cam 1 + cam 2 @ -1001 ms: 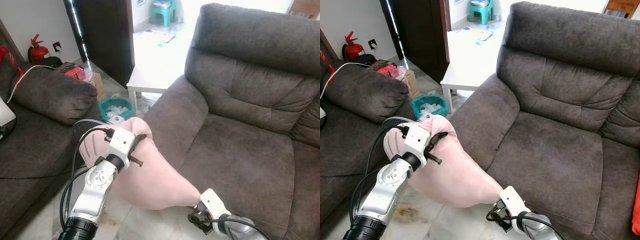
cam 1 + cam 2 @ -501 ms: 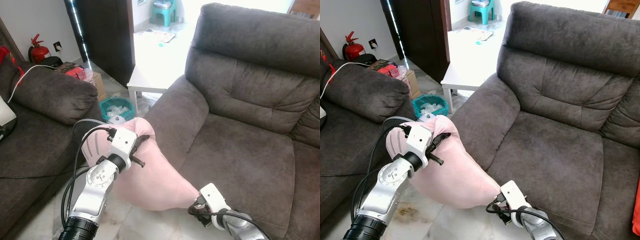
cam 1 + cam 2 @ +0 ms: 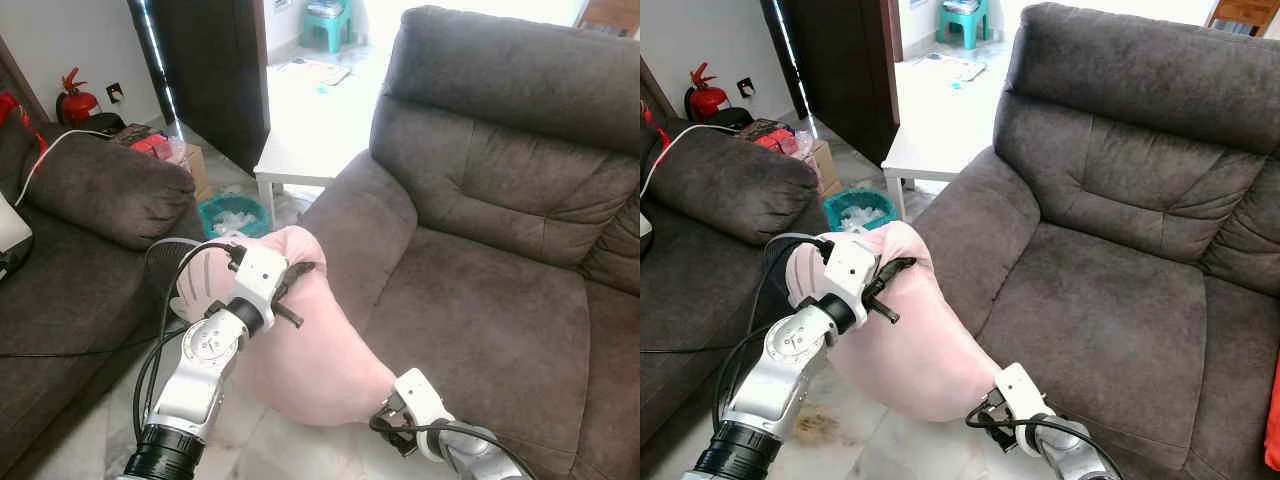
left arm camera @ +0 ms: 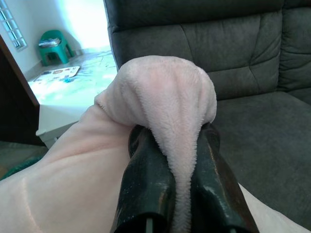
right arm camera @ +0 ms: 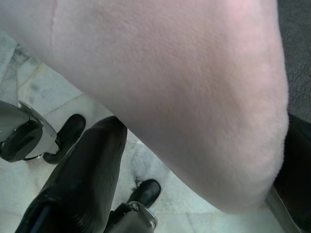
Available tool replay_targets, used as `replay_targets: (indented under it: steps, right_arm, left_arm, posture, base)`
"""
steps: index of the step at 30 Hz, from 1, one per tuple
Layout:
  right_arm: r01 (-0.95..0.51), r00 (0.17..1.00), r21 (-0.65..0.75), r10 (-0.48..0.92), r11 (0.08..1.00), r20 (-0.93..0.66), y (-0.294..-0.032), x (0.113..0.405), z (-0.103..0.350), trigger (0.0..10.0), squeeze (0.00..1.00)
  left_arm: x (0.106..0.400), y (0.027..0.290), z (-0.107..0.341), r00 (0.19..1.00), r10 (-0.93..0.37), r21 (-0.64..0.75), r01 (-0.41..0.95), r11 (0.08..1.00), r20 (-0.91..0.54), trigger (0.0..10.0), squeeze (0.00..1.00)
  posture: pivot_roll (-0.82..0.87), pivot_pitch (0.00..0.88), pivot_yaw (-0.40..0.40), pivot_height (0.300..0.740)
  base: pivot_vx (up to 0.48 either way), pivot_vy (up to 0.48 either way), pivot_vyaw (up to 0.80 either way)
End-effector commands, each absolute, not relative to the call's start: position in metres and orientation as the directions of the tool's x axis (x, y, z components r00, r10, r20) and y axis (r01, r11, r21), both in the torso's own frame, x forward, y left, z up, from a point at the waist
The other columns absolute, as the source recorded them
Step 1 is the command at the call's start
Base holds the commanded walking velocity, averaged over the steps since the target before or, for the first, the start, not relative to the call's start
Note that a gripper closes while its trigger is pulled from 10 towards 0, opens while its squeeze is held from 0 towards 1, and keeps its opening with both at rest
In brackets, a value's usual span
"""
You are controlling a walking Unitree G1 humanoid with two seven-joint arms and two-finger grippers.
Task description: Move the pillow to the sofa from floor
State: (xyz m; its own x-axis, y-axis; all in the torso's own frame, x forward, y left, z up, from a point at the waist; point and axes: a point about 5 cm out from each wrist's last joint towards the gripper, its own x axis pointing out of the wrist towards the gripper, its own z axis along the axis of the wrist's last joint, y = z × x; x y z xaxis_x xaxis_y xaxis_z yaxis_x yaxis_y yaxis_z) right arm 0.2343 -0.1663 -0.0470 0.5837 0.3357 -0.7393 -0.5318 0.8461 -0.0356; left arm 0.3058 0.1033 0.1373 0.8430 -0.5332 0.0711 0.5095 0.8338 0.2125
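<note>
Left wrist view gives me the clearest read: my left gripper (image 4: 170, 165) is pinched tight on a fold of the pink pillow (image 4: 165, 97), fleece bulging out between its two black fingers (image 4: 146, 179). Through the head camera the pillow (image 3: 320, 345) hangs off the floor (image 3: 870, 440), pressed against the front of the grey sofa (image 3: 480, 290) below its armrest, at about 6 o'clock in my view. My right gripper (image 5: 194, 165) straddles the pillow's lower end at 5 o'clock, fingers spread wide with fleece between them; I can't tell whether they're squeezing.
</note>
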Motion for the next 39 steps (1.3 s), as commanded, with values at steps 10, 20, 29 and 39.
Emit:
replay_targets:
  steps: [10,20,29,39]
  right_arm:
    - [-0.544,0.573,-0.066,0.313,0.836,-0.758,-0.183,0.229,-0.050,0.0,0.00]
    - [-0.553,0.575,-0.060,0.328,0.831,-0.750,-0.182,0.227,-0.051,0.0,0.00]
    - [-0.566,0.575,-0.051,0.349,0.823,-0.740,-0.176,0.230,-0.049,0.0,0.00]
    - [-0.540,0.611,-0.054,0.347,0.840,-0.712,-0.176,0.239,-0.041,0.0,0.00]
  left_arm:
    - [0.304,0.093,0.165,0.792,-0.585,0.265,0.535,0.802,0.175,10.0,0.00]
    - [0.304,0.089,0.167,0.779,-0.601,0.266,0.550,0.792,0.179,10.0,0.00]
    - [0.303,0.090,0.167,0.779,-0.600,0.266,0.549,0.793,0.180,10.0,0.00]
    - [0.303,0.091,0.165,0.782,-0.599,0.267,0.549,0.792,0.171,10.0,0.00]
  posture:
    - [0.14,0.000,-0.031,0.740]
    - [0.14,0.000,-0.031,0.740]
    - [0.14,0.000,-0.032,0.740]
    - [0.13,0.000,-0.027,0.740]
  base:
    - [0.000,0.000,0.00]
    - [0.000,0.000,0.00]
    - [0.000,0.000,0.00]
    - [0.000,0.000,0.00]
